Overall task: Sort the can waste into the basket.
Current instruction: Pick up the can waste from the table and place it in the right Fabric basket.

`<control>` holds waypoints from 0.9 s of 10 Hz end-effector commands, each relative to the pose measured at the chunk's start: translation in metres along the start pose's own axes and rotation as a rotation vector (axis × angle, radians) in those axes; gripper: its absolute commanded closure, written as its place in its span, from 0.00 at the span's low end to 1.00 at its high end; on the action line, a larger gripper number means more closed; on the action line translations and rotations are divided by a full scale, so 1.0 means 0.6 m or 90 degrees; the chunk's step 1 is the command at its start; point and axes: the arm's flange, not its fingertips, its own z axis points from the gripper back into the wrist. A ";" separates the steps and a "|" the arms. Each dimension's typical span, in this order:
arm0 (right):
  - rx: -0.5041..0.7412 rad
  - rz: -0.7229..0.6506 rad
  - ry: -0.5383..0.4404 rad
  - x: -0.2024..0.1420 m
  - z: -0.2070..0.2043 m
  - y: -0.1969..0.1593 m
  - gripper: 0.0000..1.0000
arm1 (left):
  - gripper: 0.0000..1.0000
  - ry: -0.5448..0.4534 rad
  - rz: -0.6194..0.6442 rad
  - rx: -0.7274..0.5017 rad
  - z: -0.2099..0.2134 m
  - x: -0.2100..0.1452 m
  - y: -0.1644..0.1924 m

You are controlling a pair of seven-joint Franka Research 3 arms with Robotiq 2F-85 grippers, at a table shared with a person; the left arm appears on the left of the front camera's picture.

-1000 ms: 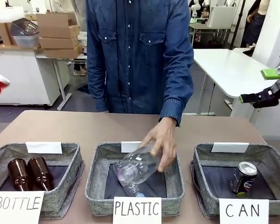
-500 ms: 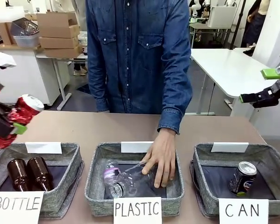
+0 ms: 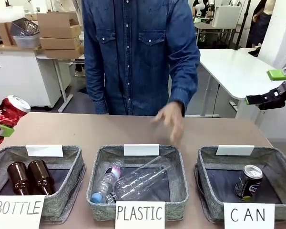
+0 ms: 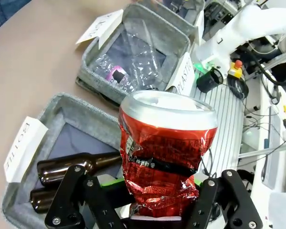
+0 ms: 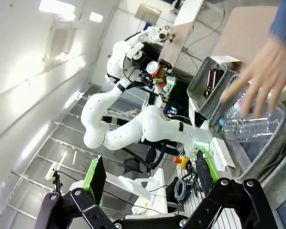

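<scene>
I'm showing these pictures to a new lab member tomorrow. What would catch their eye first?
Probably the crumpled red can, clamped in the left end effector at the table's left edge, above the BOTTLE basket with its two brown bottles. Next, the person's hand hovers over the middle of the table, behind the PLASTIC basket holding clear plastic bottles. A dark can already stands in the CAN basket.

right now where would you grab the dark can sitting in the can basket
Grip the dark can around its round side wall, coming down from above. It stands upright on the basket floor with its silver top up, clear of the walls, and the open right gripper is nearest.
</scene>
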 end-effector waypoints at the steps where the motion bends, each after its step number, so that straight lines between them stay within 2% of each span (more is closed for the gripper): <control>1: 0.000 0.016 0.006 -0.002 0.000 -0.001 0.00 | 1.00 0.004 -0.007 -0.003 0.003 0.002 -0.005; 2: 0.000 0.000 0.000 0.000 0.000 0.000 0.00 | 0.96 0.000 0.000 0.000 0.000 0.000 0.000; 3: -0.036 -0.003 -0.011 -0.008 0.031 0.029 0.00 | 0.96 0.024 -0.031 0.015 -0.040 0.051 -0.025; 5: -0.120 -0.007 -0.035 -0.055 0.158 0.082 0.00 | 0.96 0.079 -0.185 -0.041 -0.152 0.196 -0.095; 6: -0.188 -0.021 -0.074 -0.092 0.220 0.096 0.00 | 0.96 0.108 -0.233 -0.047 -0.211 0.262 -0.120; 7: -0.218 -0.016 -0.102 -0.140 0.274 0.109 0.00 | 0.96 0.130 -0.267 -0.055 -0.272 0.326 -0.141; 8: -0.215 0.006 -0.144 -0.192 0.319 0.114 0.00 | 0.96 0.136 -0.310 -0.044 -0.346 0.401 -0.167; 9: -0.171 0.036 -0.190 -0.226 0.331 0.103 0.00 | 0.96 0.143 -0.366 -0.030 -0.419 0.466 -0.193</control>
